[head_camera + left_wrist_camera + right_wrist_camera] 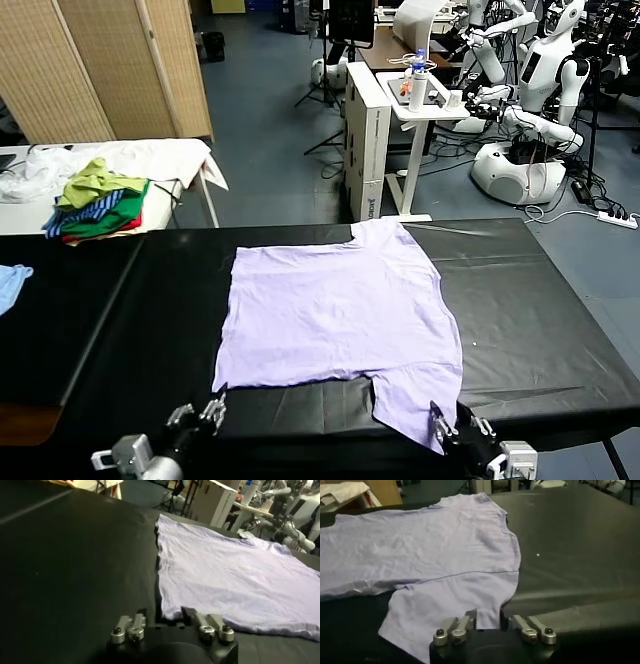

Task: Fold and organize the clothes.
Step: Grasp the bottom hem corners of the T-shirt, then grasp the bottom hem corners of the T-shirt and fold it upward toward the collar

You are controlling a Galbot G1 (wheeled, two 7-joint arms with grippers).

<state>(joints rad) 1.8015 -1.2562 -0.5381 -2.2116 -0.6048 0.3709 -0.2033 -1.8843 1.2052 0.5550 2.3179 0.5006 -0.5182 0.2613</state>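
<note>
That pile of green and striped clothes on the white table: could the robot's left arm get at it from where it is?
Probably not. The left gripper is closing at the T-shirt's near corner, while the pile lies on the white table, beyond the black table.

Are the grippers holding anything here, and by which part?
Nothing yet: left gripper is closing on the near hem corner of the lavender T-shirt; right gripper is closing on the near sleeve's edge.

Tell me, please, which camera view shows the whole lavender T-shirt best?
The head view: the T-shirt lies flat there, whole outline visible on the black table. The left wrist view shows much of it but not the whole; the right wrist view shows the near sleeve at the right gripper.
</note>
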